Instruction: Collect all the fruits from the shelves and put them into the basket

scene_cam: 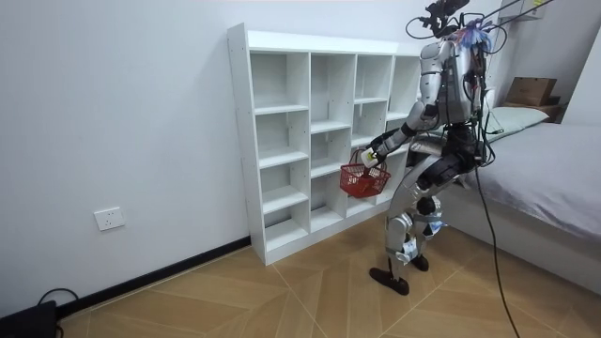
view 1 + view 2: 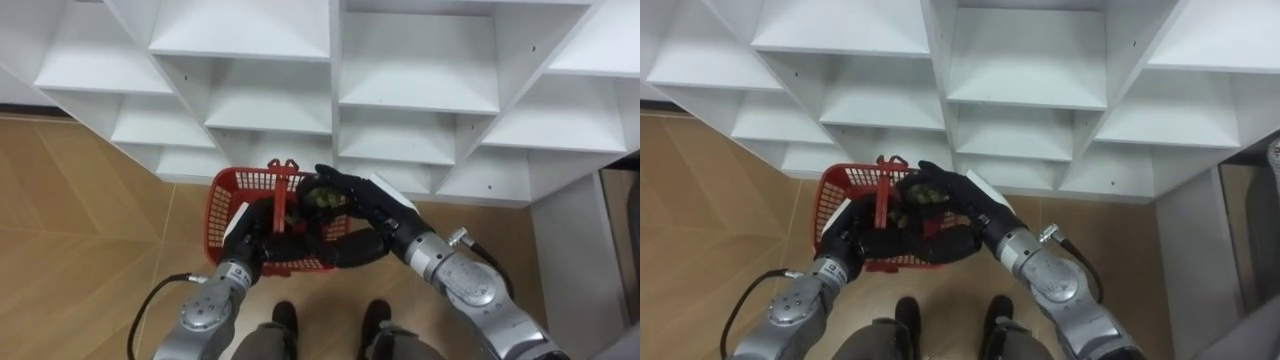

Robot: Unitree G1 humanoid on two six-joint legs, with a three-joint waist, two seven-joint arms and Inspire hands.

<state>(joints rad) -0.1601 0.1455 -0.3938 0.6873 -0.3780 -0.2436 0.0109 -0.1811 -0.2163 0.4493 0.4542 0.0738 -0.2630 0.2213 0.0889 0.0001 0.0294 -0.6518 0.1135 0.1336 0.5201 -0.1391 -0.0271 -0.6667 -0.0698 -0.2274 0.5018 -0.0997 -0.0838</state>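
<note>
A red plastic basket (image 2: pixel 228 200) hangs in front of me, just before the lower shelves of the white closet (image 2: pixel 400 90). My left hand (image 2: pixel 246 234) is curled round the basket's upright red handle (image 2: pixel 279 200). My right hand (image 2: pixel 352 198) reaches over the basket's rim from the right, its fingers opening around a small green fruit (image 2: pixel 322 195) above the basket's inside. In the room view I stand upright facing the closet (image 1: pixel 282 141), with the basket (image 1: pixel 362 178) at waist height.
The closet's open compartments (image 2: pixel 1040 60) in front of me show bare white shelves. Wooden floor (image 2: pixel 70 220) lies to my left and below. In the room view a bed (image 1: pixel 554 169) stands close behind me, on that view's right.
</note>
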